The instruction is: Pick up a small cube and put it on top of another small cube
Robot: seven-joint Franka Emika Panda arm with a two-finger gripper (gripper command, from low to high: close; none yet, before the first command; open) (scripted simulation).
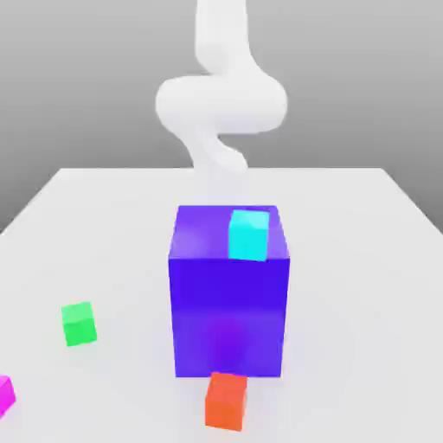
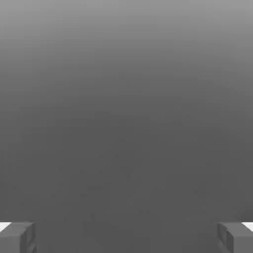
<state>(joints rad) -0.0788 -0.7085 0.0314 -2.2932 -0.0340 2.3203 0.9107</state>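
Gripper [image 2: 126, 237] jaws spread wide, nothing held | pink cube [image 1: 4, 394] at the exterior view's far-left near edge, green cube [image 1: 79, 324] just up-right of it | arm [image 1: 221, 99] high behind big blue block [image 1: 229, 294], well apart from both

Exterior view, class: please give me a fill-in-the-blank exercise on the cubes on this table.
1. The cyan cube sits on top of the big ____ block.
2. The orange-red cube stands in front of that block, nearest the ____.
3. The magenta cube lies at the view's ____ edge, near the green cube.

Missing: blue-purple; camera; left
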